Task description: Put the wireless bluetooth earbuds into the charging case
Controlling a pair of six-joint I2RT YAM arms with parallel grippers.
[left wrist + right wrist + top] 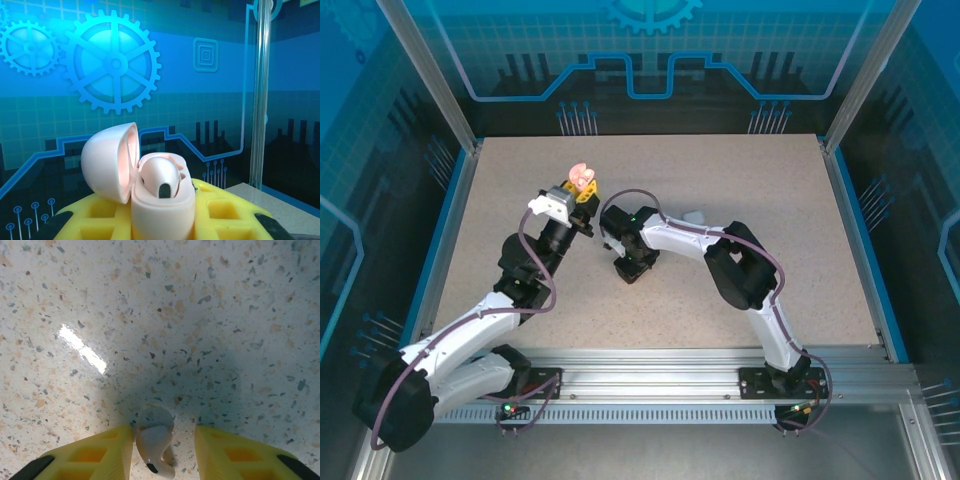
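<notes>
1. Above the table (pixel 770 180), left of centre, the left fingers (pixel 585 193) are closed on a pink charging case (pixel 582 178) and hold it clear of the surface.
2. On the left wrist view, the pink charging case (pixel 162 210) sits upright between the yellow left fingers (pixel 100 212). Its lid is swung open to the left on its hinge.
3. One pinkish earbud (pixel 160 177) is seated in the open case, its rounded top showing above the rim. Whether a second earbud sits beside it cannot be told.
4. Near the table's middle, the right fingers (pixel 628 272) point down at the surface.
5. On the right wrist view, the right fingers (pixel 95 457) stand apart and grip nothing.
6. A white earbud (pixel 155 445) lies on the speckled table (pixel 200 315) between those fingers, close against the one on the left of that view. Contact cannot be confirmed.
7. A small white object (pixel 695 217) lies on the table just behind the right arm. It is too small to identify.
</notes>
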